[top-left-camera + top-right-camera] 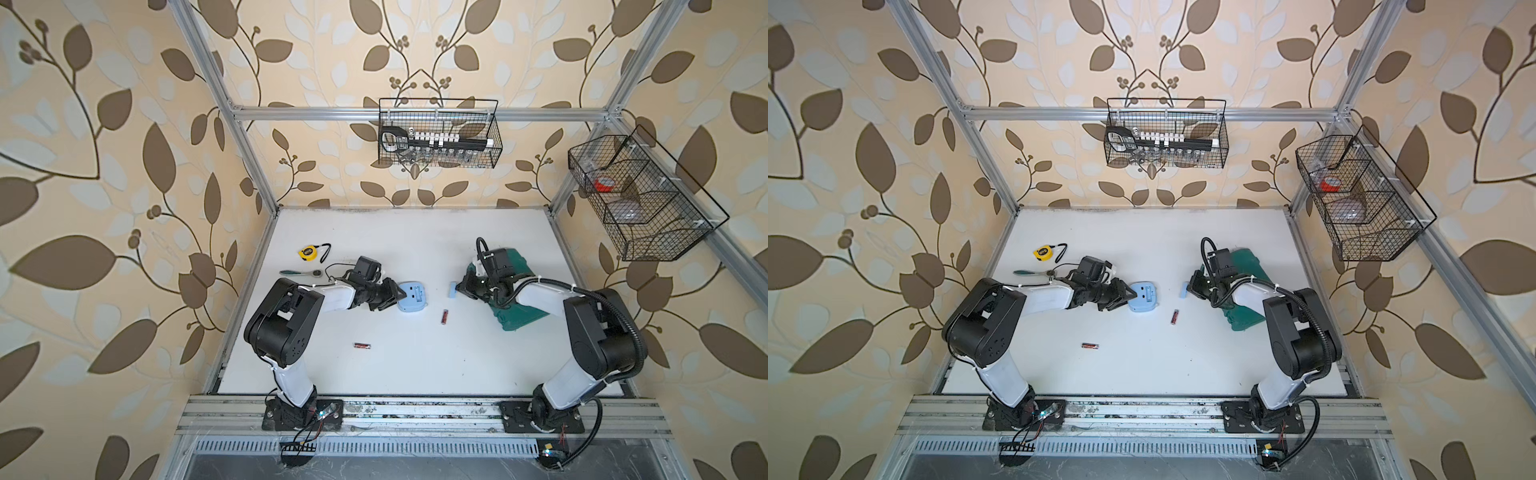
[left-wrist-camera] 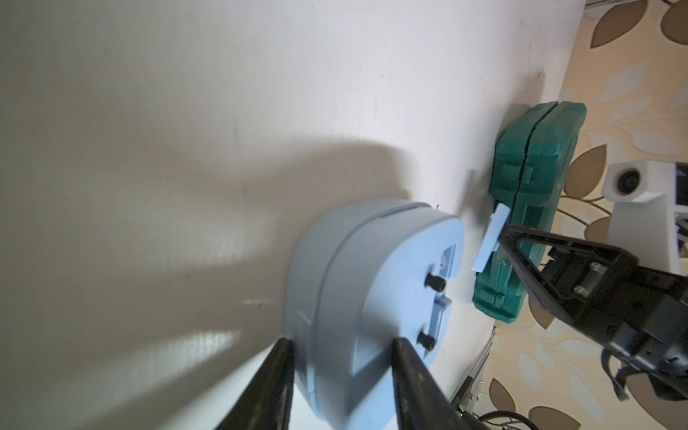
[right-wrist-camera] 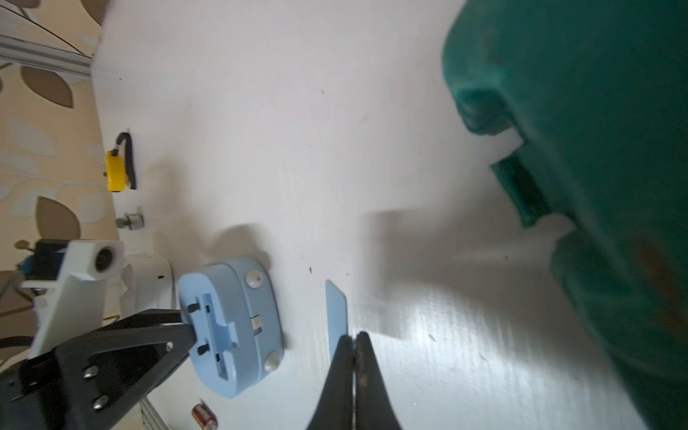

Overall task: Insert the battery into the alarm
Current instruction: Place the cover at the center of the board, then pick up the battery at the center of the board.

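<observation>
Left gripper (image 1: 401,296) clamps the alarm (image 1: 413,297). Right gripper (image 3: 353,337) pinches the cover (image 3: 336,309), maybe only its edge, so it could slip and drop by the battery (image 1: 444,316) at the alarm's 4 o'clock.

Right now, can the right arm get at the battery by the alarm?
Probably not yet: open table leads to the battery, but the right hand is shut on the blue cover.

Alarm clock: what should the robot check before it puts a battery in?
1. The alarm is gripped by the left gripper: ok.
2. The battery compartment is uncovered: ok.
3. The right gripper is free to grab: not ok, it pinches the cover.
4. The nearest battery lies loose on the table, nothing on it: ok.
5. Which end of it is plus: cannot tell.
</observation>
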`<state>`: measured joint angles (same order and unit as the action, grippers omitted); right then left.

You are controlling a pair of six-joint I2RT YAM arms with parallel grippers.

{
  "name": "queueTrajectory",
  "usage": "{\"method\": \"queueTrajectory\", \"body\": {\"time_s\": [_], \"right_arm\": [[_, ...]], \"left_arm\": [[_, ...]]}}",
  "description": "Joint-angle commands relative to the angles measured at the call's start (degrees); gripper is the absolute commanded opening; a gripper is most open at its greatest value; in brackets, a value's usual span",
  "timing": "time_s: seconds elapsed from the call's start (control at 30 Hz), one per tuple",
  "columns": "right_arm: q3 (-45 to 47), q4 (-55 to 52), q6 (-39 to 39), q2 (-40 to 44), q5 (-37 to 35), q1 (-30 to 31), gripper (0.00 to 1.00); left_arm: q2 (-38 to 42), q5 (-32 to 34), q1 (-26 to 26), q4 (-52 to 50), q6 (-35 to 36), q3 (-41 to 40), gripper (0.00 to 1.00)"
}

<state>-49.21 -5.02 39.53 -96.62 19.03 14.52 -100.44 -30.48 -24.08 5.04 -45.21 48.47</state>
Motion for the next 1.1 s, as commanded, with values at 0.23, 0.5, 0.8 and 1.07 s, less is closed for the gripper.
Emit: {"method": "queueTrajectory", "body": {"time_s": [0.23,0.5,0.8,1.07], "right_arm": [[-2.6,-3.2,-2.4,-3.3,-3.7,0.4,0.21],[-2.2,-9.4,-4.4,5.4,-14.7,5.9,0.42],[-0.4,-17.9,4.7,11.8,-34.1,20.3,0.54],[0.1,-18.9,11.7,9.3,-34.8,28.1,0.51]], "left_arm": [[-1.1,4.0,-0.6,-6.4,1.6,-0.1,0.43],[-1.2,4.2,-0.6,-6.2,1.7,-0.1,0.43],[-1.3,4.0,-0.6,-5.9,2.5,0.1,0.44],[-1.6,4.7,-0.6,-7.1,4.8,0.6,0.44]]}}
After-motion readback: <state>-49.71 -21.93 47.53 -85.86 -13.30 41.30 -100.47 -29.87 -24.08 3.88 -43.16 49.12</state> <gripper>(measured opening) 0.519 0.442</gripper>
